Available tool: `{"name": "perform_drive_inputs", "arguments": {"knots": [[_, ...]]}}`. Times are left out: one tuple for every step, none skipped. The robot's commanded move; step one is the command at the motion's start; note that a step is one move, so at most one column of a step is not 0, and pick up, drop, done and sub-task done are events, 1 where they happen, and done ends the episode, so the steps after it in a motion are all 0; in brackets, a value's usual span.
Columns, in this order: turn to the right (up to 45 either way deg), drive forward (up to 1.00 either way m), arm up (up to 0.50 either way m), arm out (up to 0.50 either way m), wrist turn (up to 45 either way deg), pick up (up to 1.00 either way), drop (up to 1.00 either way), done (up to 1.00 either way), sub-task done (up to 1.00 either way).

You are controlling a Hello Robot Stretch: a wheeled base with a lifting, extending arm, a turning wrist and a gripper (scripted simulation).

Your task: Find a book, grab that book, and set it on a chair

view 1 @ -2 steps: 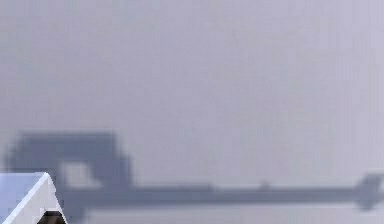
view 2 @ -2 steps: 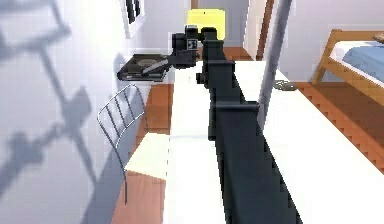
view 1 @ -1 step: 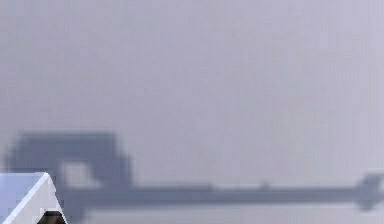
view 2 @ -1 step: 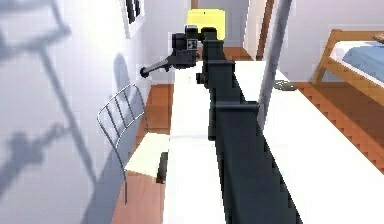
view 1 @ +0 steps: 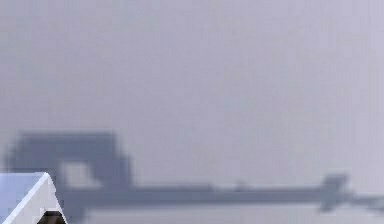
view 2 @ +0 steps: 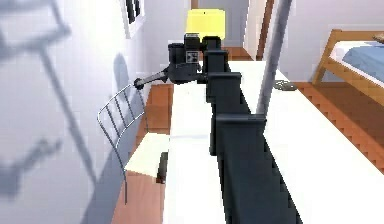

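Your tool [view 2: 140, 82] points left past the edge of the bench [view 2: 190, 130], the wire chair [view 2: 118, 118] just left and nearer, and you cannot tell whether it holds anything.

A pale corner [view 1: 30, 200] at 7 o'clock in the forward view is cut by the bottom and left edges, and what it belongs to cannot be told. In the arm side view the arm [view 2: 240, 150] hides a strip of the tabletop [view 2: 190, 135] from 6 o'clock upward. The bed [view 2: 355, 60] at 2 o'clock is cut by the right edge. Whether the fingers [view 2: 150, 77] hold anything cannot be told. A dark flat thing [view 2: 162, 165] at 2 to 3 o'clock is too small to name.
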Motion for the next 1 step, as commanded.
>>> {"name": "perform_drive_inputs", "arguments": {"knots": [[0.0, 0.00, 0.00, 0.00, 0.0, 0.00, 0.00, 1.00, 0.00]]}}
